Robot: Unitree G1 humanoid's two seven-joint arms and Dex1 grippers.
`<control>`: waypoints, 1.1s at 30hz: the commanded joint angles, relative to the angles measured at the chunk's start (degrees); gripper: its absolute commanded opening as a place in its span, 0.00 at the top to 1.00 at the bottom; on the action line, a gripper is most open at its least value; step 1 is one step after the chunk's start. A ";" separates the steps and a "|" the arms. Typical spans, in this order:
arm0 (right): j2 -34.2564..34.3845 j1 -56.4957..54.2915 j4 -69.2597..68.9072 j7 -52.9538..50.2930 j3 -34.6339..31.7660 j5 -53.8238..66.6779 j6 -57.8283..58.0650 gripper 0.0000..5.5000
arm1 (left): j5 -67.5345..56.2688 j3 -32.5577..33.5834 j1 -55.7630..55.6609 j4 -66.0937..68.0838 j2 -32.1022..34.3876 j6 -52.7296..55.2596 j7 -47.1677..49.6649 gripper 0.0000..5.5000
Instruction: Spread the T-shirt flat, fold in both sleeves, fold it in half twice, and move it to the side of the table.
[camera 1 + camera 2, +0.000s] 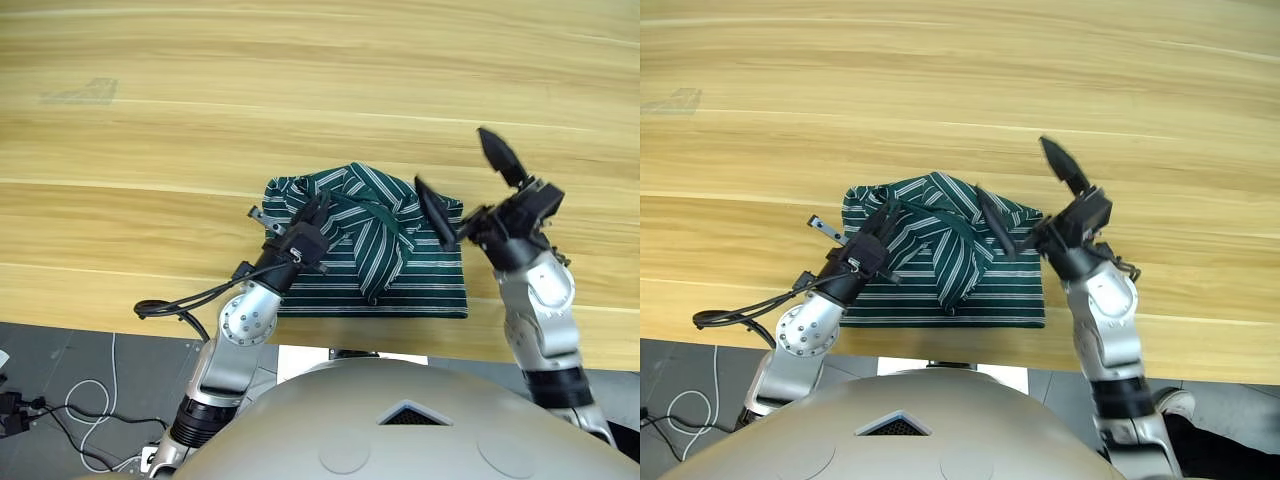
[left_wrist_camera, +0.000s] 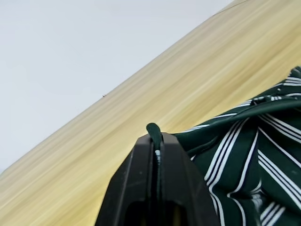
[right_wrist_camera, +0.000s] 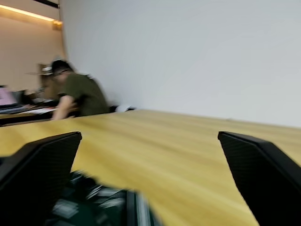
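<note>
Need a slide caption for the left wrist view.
Left gripper shut on a fold of the striped T-shirt, which lies rumpled on the wooden table.

- One wooden table (image 1: pixel 300 100).
- One green striped T-shirt (image 1: pixel 410 285), lying on the table.
- Two grippers above the table's near edge: the left gripper (image 1: pixel 316 208) and the right gripper (image 1: pixel 450 158).

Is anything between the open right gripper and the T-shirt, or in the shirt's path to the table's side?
Nothing visible. The right gripper hangs open by the right edge of the T-shirt, nothing between them; the left gripper is shut on a fold. The table shows bare wood on both sides of the shirt.
</note>
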 commanded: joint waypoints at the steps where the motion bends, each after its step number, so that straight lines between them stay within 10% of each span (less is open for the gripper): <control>1: -4.20 7.41 -8.02 0.65 3.12 -0.81 8.87 0.02 | -1.01 0.82 -0.86 -2.60 0.53 1.68 -1.99 0.99; 23: 6.06 7.61 5.06 -3.75 5.04 -11.99 12.28 0.02 | -2.51 2.20 -0.76 -5.11 -0.16 0.32 -2.41 0.99; 33: 6.05 8.64 4.68 -2.93 6.18 -13.43 13.37 0.33 | -2.33 2.56 -0.64 -4.98 -0.12 -0.43 -2.28 1.00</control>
